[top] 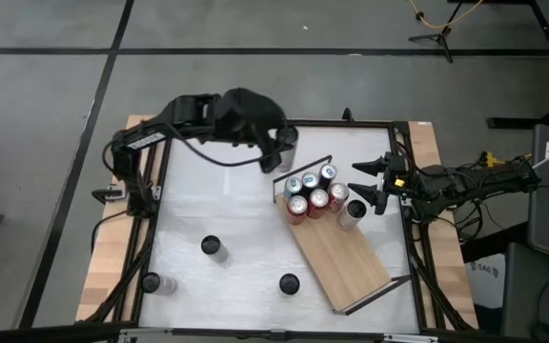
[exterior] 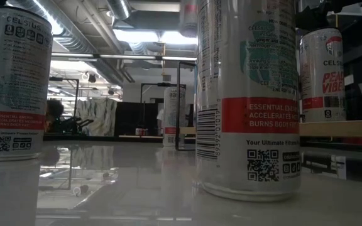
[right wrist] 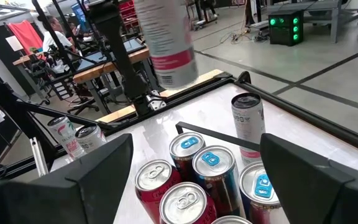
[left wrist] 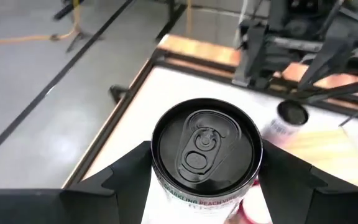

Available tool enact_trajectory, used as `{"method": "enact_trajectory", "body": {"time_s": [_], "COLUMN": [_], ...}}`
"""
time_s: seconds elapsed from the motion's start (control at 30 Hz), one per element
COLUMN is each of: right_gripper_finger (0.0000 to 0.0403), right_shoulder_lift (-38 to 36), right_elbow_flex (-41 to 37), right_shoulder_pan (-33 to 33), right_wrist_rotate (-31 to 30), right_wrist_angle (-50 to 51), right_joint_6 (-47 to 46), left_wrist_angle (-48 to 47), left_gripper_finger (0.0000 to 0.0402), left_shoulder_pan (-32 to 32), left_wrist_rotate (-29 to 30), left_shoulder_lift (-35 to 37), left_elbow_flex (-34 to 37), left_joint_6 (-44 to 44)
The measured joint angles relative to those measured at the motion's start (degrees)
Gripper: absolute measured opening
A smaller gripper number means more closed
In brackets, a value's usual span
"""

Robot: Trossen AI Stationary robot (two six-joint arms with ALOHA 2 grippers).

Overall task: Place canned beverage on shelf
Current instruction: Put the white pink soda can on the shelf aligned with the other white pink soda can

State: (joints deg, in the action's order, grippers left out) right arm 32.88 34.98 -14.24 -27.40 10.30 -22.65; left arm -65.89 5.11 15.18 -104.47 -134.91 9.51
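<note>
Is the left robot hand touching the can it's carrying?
Touching. The left wrist view shows the left gripper with its jaws pressed against both sides of the black-topped can, no gap showing, so the can is held between them.

The shelf (top: 339, 255) lies at an angle on the table (top: 227, 214). 7 cans (top: 315, 191) cluster on its far end. Just beyond that end, the left gripper (top: 282, 152) holds a can (left wrist: 205, 152) above the table. 3 cans (top: 212, 247) stand apart left of the shelf.
</note>
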Motion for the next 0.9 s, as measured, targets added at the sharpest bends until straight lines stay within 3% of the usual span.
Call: {"method": "enact_trajectory", "body": {"time_s": [0.27, 0.4, 0.63, 0.9], "right_gripper_finger": [0.0342, 0.0342, 0.0342, 0.0342], "right_shoulder_lift": [0.0, 0.0, 0.0, 0.0], "right_elbow_flex": [0.0, 0.0, 0.0, 0.0], "right_shoulder_pan": [0.0, 0.0, 0.0, 0.0], "right_wrist_rotate": [0.0, 0.0, 0.0, 0.0], "right_wrist_angle": [-0.1, -0.2, -0.2, -0.2], "right_joint_6": [0.0, 0.0, 0.0, 0.0], "left_wrist_angle": [-12.6, -13.3, -13.0, -12.8], "left_gripper_finger": [0.0236, 0.0236, 0.0236, 0.0236], "left_shoulder_pan": [-4.7, -6.5, -8.5, -10.2], "left_wrist_rotate": [12.7, 16.4, 20.4, 20.5], "left_shoulder_lift": [0.8, 0.7, 0.6, 1.1], "left_elbow_flex": [0.3, 3.5, 13.4, 24.1], "left_joint_6": [9.7, 14.2, 22.5, 30.8]}}
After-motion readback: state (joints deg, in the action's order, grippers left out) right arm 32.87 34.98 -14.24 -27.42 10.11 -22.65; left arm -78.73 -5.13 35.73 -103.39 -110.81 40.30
